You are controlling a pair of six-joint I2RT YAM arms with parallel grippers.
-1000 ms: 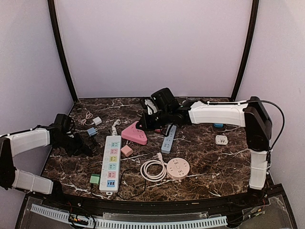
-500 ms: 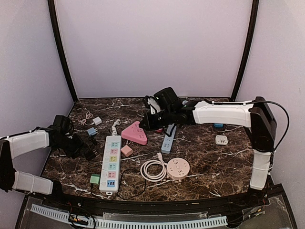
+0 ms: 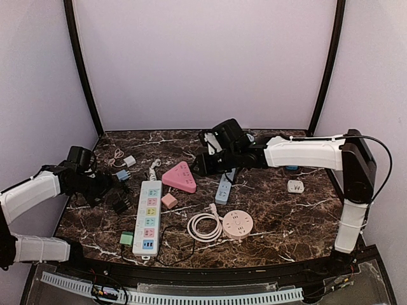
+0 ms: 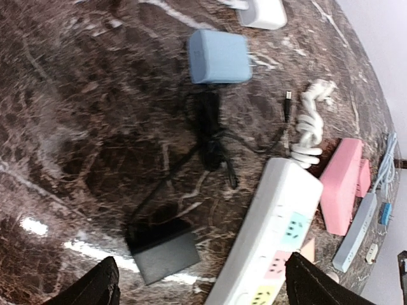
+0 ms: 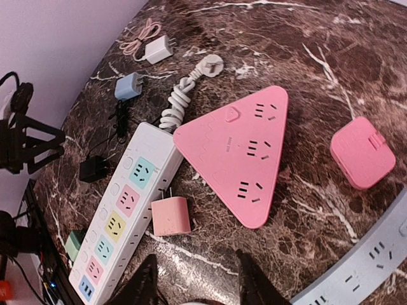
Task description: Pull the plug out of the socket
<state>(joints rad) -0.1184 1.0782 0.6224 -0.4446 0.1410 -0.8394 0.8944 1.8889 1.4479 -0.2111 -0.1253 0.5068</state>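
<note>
While the left tool [image 4: 203, 287] gapes wide and empty over a black adapter [image 4: 166, 255] on the bench [image 4: 76, 127], right tool [image 5: 199, 283] parted, holding nothing, above pink triangular socket [image 5: 245, 149]

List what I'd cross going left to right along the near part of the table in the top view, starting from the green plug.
green plug → white power strip → pink cube plug → coiled white cable → round pink socket → small white adapter

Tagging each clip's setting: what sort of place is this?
Probably a robot test booth, not a home. Plain lilac walls close round a marble-look table, where a white strip, light blue strip and round socket are laid out like props.
</note>
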